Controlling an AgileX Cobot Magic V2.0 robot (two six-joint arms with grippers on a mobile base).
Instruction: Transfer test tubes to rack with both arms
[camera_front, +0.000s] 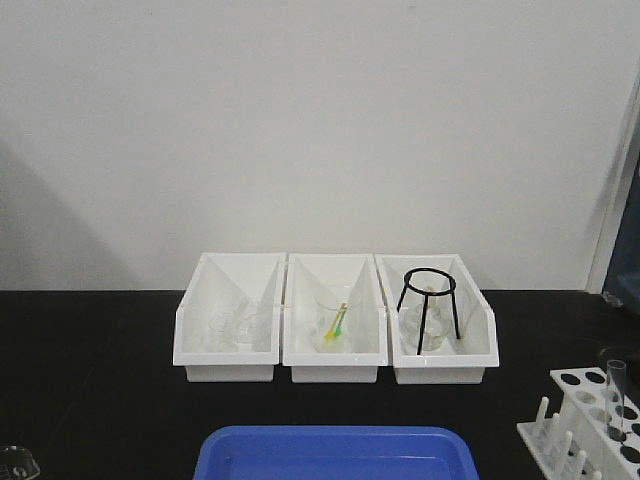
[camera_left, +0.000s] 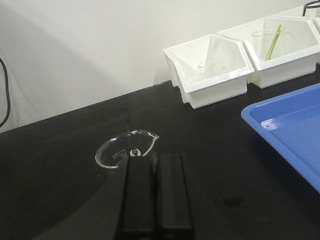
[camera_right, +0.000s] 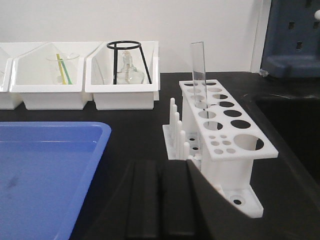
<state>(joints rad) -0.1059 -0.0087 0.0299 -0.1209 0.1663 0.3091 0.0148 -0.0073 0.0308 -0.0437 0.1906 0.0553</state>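
- Standing in the rack (camera_right: 227, 145) by the table's right edge, one tube (camera_right: 198, 67) is thin, slick, fragile glass.
- Grip it mid-length, gently.
- Your left gripper (camera_left: 155, 192) and right gripper (camera_right: 160, 197) sit closed, empty.

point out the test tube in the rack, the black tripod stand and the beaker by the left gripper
test tube (camera_right: 198, 70): right wrist view, on its upper glass wall
black tripod stand (camera_front: 430, 279): front view, on its top ring
beaker (camera_left: 126, 148): left wrist view, on its glass wall below the rim
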